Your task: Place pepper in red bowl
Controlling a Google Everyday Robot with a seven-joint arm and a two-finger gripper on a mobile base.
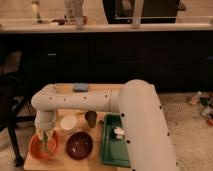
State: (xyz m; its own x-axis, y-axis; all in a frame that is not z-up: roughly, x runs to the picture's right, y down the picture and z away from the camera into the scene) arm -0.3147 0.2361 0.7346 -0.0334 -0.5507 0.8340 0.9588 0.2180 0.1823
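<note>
Pepper (46,142) apparently in gripper (45,136) above red bowl (36,148)

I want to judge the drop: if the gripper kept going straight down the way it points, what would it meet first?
Probably the red bowl: the gripper hangs pointing down over it at the table's front left, with the pepper at its tip. Height above the bowl is unclear.

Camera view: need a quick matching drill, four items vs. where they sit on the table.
Items:
1. red bowl
2. maroon bowl
3. green tray
4. blue sponge

Places:
A. far edge of the table
B. right side, beside the arm
C. front left corner, under the claw with the pepper
D. front middle, between the other bowl and the tray

Pairs: 1-C, 2-D, 3-B, 4-A
</note>
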